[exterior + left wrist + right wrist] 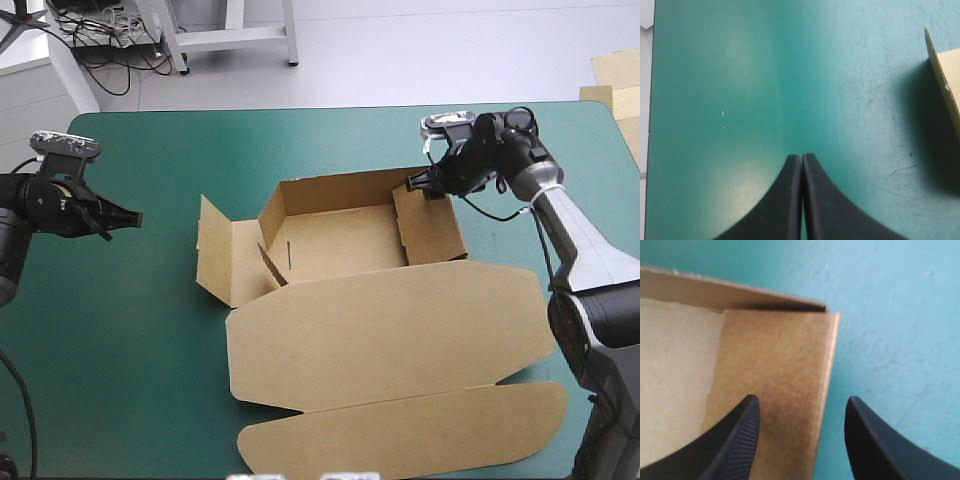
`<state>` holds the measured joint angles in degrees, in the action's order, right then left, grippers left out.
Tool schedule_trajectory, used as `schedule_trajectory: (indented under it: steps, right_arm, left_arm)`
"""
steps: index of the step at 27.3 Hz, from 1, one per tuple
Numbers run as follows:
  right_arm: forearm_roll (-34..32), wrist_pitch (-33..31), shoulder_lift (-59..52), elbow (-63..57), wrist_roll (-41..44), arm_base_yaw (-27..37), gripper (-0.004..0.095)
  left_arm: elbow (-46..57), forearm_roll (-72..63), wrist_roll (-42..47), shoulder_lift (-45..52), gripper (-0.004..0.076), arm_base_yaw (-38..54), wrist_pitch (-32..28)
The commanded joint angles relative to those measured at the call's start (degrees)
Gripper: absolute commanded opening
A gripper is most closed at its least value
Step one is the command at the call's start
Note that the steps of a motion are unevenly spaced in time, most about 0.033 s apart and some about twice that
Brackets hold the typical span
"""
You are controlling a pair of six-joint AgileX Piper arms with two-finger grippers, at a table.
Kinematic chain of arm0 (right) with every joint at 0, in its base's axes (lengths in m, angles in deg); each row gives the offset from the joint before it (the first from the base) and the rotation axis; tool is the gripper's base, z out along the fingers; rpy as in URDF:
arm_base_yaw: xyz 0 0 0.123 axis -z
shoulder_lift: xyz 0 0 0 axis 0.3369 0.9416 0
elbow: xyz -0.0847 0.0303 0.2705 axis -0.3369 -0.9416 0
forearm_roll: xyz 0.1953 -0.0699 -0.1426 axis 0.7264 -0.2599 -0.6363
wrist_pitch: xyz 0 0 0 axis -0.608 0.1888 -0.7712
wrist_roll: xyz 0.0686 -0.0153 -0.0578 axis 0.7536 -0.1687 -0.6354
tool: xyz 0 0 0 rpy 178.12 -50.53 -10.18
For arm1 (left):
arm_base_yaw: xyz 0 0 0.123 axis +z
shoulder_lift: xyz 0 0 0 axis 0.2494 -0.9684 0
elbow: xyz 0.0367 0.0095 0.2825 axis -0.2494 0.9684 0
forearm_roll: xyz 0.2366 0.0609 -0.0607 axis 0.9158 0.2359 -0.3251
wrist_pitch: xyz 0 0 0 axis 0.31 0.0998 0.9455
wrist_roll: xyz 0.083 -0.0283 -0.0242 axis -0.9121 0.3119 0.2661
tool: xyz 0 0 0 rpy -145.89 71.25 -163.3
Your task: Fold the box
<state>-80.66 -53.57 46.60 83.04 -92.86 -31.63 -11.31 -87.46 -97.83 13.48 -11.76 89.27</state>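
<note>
Left arm: came in low from the left side, wrist tilted steeply down, pointing inward toward the other arm. Left gripper: closed, its black fingers pressed together along their length into one pointed arch, nothing between them.

Right arm: reached forward from the near right, forearm angled inward, wrist bent over and down. Right gripper: fingers stood wide apart, clear gap between the tips, ribbed pad visible on one inner face. Grippers well apart from each other.
</note>
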Motion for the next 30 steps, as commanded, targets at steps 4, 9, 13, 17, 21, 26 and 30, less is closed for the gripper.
schedule_trajectory:
  steps: [4, 9, 13, 17, 21, 26, 30]
  right_arm:
    - [-0.5, -5.0, -8.9, 13.1, 2.0, 0.1, 0.0547]
    - [-7.8, -9.8, -14.9, 10.6, 2.0, 0.1, 0.0587]
    - [-9.3, -8.4, -21.0, 4.2, 2.0, 0.1, 0.0585]
    - [-7.4, -8.5, -23.5, 1.5, 2.6, 0.1, 0.0579]
    - [-3.7, -8.0, -21.8, 1.5, 3.1, 0.1, 0.0580]
    - [-2.5, -11.2, -15.1, 1.5, 3.0, 0.1, 0.0578]
    - [-1.4, -12.8, -9.0, 1.5, 2.9, 0.1, 0.0578]
  left_arm:
    - [-1.8, -0.3, 0.1, 1.5, -0.0010, 0.1, -2.1]
    - [-1.8, -0.4, 0.1, 1.5, -0.0010, 0.1, -1.7]
    - [-1.8, -0.4, 0.1, 1.5, -0.0010, 0.1, -1.9]
    - [-1.8, -0.4, 0.1, 1.5, -0.0010, 0.1, -1.9]
    - [-1.8, -0.4, 0.1, 1.5, -0.0010, 0.0, -1.4]
    - [-1.8, -0.5, 0.1, 1.5, -0.0010, 0.0, -0.4]
    - [-1.8, -0.5, 0.1, 1.5, -0.0010, 0.0, 0.3]
